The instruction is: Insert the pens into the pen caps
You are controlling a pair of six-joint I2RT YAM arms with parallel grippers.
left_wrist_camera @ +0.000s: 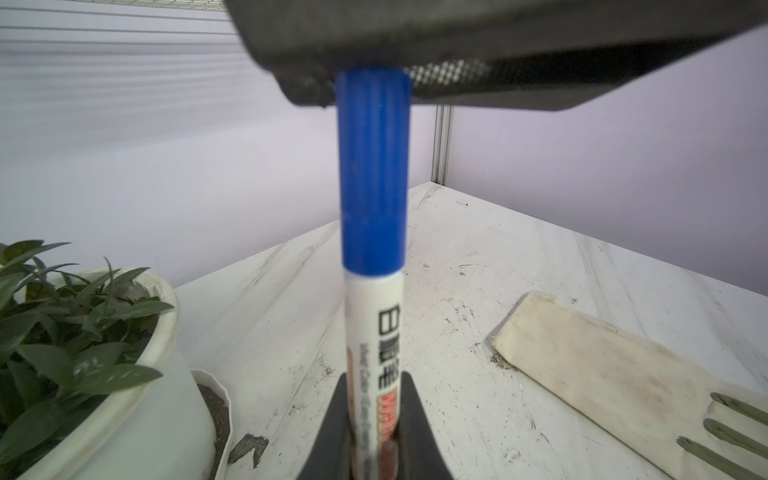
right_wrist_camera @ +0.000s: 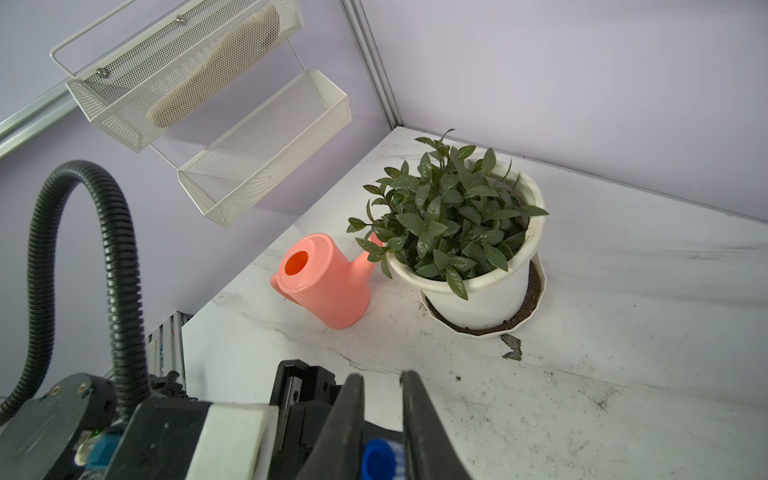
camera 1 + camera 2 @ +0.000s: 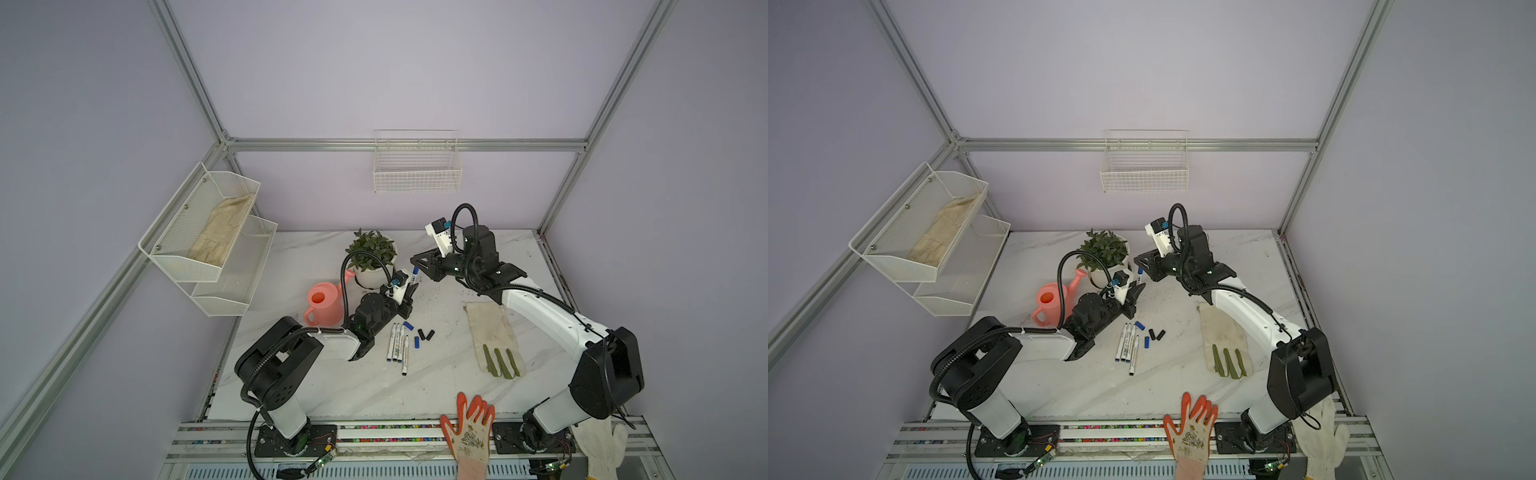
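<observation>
Blue plastic cap (image 1: 373,174) fills the left wrist view, seated on a white marker pen (image 1: 374,328) held off the marble desk (image 3: 436,374), just beside the potted green plant (image 3: 372,249). Left gripper (image 3: 409,293) jaws pinch the pen's barrel; right gripper (image 2: 382,377) jaws pinch the cap's top end. Four more white pens (image 3: 392,343) lie side by side mid-desk, with two loose blue caps (image 3: 417,341) and two black caps (image 3: 422,334) just beside them.

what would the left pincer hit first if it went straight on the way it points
Likely the right pincer: the blue cap on the pen it holds sits between that pincer's fingers.
</observation>
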